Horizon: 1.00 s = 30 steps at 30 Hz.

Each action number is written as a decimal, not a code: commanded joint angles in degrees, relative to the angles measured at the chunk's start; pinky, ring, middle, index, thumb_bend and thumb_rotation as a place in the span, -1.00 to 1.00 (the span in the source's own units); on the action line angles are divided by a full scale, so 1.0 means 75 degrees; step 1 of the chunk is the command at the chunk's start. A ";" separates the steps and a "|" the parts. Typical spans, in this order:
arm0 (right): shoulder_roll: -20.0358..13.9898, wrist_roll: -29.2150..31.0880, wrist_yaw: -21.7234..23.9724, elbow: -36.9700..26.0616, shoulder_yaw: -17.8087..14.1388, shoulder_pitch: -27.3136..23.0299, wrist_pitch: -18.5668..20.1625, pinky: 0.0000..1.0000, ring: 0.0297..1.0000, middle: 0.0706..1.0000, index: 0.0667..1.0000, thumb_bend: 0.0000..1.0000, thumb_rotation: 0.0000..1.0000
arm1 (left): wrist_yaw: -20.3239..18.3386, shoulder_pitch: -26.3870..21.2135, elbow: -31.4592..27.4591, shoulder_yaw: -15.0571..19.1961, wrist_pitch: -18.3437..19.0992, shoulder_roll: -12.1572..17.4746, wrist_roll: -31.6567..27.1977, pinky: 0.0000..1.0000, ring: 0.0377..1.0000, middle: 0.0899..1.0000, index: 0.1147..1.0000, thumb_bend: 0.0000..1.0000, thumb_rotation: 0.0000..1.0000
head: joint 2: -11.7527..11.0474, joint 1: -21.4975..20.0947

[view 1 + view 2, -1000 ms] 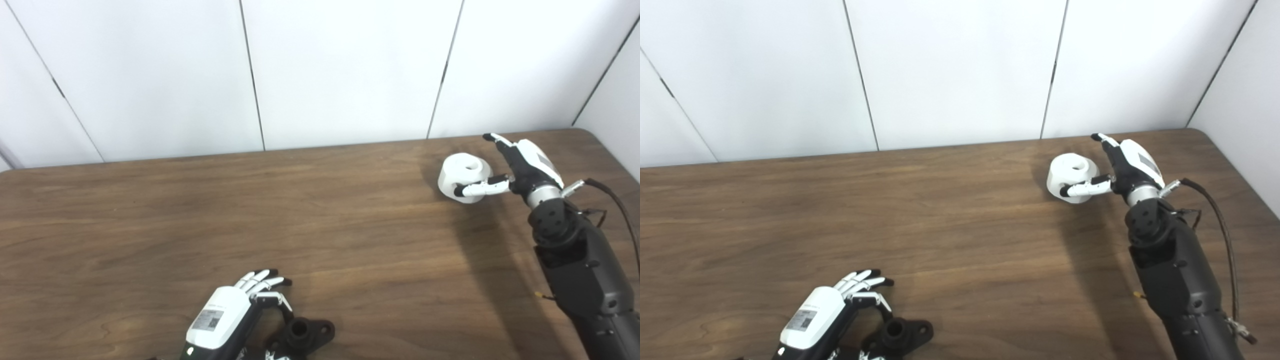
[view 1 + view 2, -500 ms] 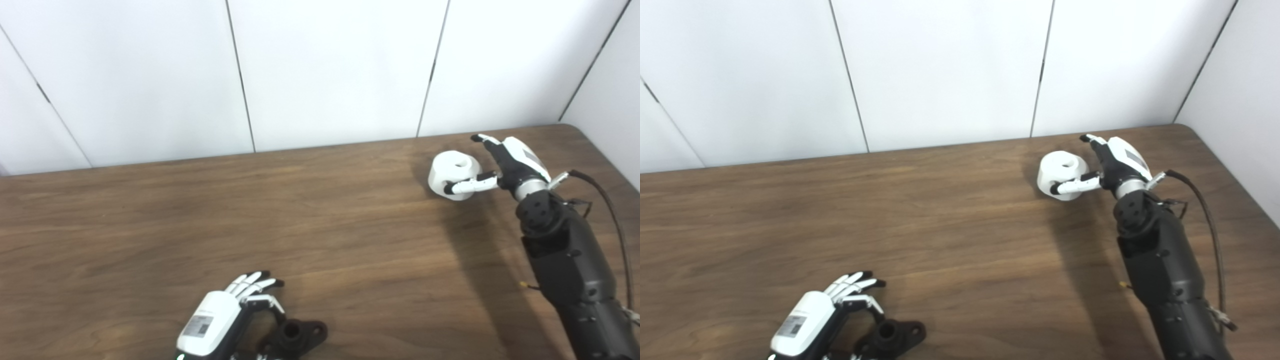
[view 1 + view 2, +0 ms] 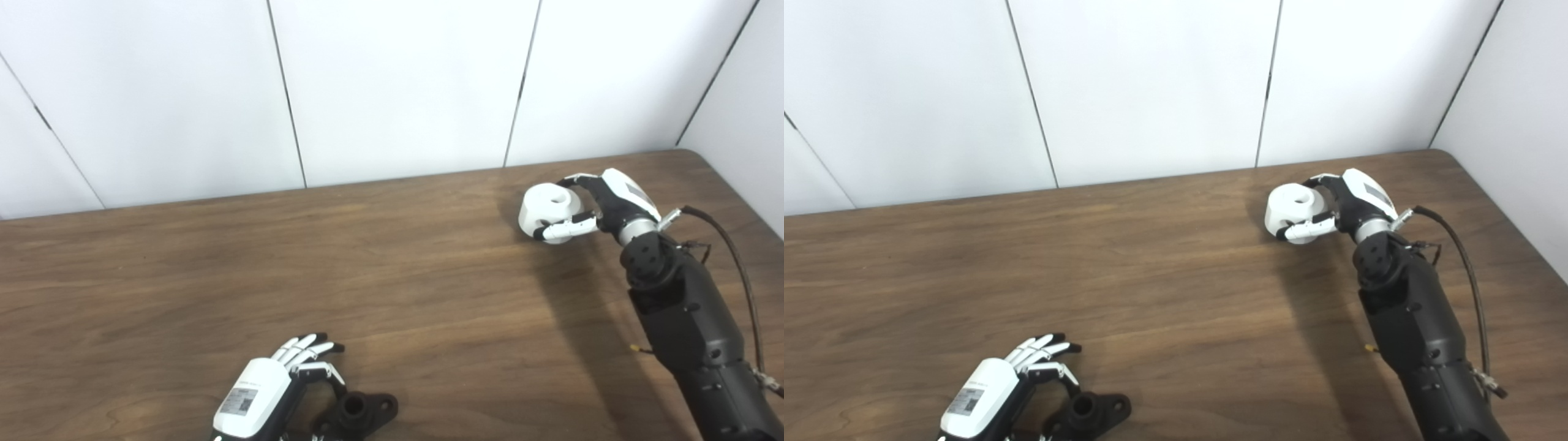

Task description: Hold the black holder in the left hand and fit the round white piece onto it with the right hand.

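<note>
Right hand (image 3: pixel 603 202) curls around white piece (image 3: pixel 547 208) (left (image 3: pixel 269 392) beside holder (image 3: pixel 358 413)).

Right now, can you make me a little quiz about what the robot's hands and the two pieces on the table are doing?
1. True or false: the round white piece is already fitted on the black holder.
2. Which hand is curled around the round white piece: A) left hand, B) right hand?
3. Fill in: the black holder lies on the wooden table near its ____ edge.

Key
1. False; they lie far apart.
2. B
3. Front, beside the left hand, whose fingers are spread.
</note>
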 commanded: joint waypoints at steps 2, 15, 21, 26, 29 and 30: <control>-0.0220 -0.0006 -0.0233 -0.0115 -0.0039 -0.0380 -0.0004 1.00 0.96 0.82 0.40 0.68 -0.36 | -0.0438 0.0293 0.0542 0.0072 0.0370 0.0395 0.0299 0.80 0.82 0.65 -0.16 0.03 -0.90 | 0.0002 -0.0062; -0.0257 0.0105 -0.0395 -0.0027 0.0045 -0.0355 -0.0013 0.99 0.96 0.81 0.33 0.66 -0.40 | -0.0311 0.0278 0.0786 0.0158 0.0129 0.0405 -0.0011 0.87 0.89 0.68 -0.15 0.02 -0.91 | 0.0032 -0.0196; -0.0290 0.0165 -0.0468 -0.0043 0.0091 -0.0368 -0.0018 1.00 0.95 0.79 0.29 0.65 -0.41 | -0.0304 0.0285 0.0796 0.0171 0.0102 0.0393 -0.0076 0.88 0.89 0.67 -0.16 0.02 -0.91 | 0.0054 -0.0188; -0.0307 0.0238 -0.0602 -0.0014 0.0130 -0.0367 -0.0069 1.00 0.94 0.76 0.24 0.62 -0.40 | -0.0362 0.0275 0.0757 0.0164 0.0151 0.0388 -0.0093 0.88 0.89 0.68 -0.15 0.02 -0.91 | 0.0067 -0.0143; -0.0300 0.0328 -0.0705 0.0001 0.0112 -0.0350 -0.0131 1.00 0.93 0.75 0.21 0.61 -0.42 | -0.0426 0.0284 0.0687 0.0171 0.0209 0.0375 -0.0110 0.89 0.89 0.68 -0.15 0.02 -0.91 | 0.0068 -0.0128; -0.0298 0.0357 -0.0744 0.0010 0.0108 -0.0345 -0.0146 1.00 0.93 0.75 0.20 0.60 -0.43 | -0.0441 0.0285 0.0677 0.0171 0.0219 0.0371 -0.0108 0.90 0.89 0.68 -0.15 0.02 -0.91 | 0.0071 -0.0121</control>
